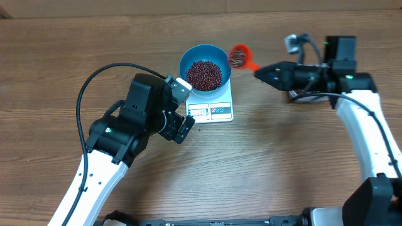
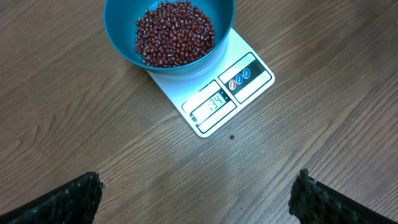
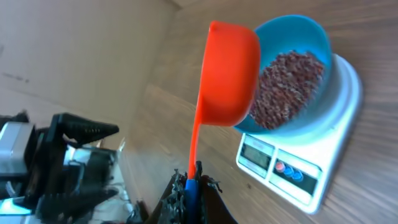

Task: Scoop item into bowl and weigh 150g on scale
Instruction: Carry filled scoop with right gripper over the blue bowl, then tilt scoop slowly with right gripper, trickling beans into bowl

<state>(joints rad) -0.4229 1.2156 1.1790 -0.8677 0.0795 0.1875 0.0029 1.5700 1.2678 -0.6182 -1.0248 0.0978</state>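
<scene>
The blue bowl (image 1: pixel 188 58) stands on the white scale (image 1: pixel 213 111) and holds a heap of dark red beans (image 1: pixel 205 74). My right gripper (image 1: pixel 260 70) is shut on the handle of an orange scoop (image 1: pixel 239 56), whose cup hangs just right of the bowl's rim with some beans in it. In the right wrist view the scoop (image 3: pixel 227 74) shows its underside, tilted against the bowl (image 3: pixel 311 34). My left gripper (image 1: pixel 184 108) is open and empty, just left of the scale. In the left wrist view the scale's display (image 2: pixel 212 104) reads 134.
One stray bean (image 2: pixel 232 137) lies on the wooden table just in front of the scale. The left arm's black body (image 1: pixel 135 119) sits close to the scale's left side. Its cable (image 1: pixel 94 78) loops over the table behind it.
</scene>
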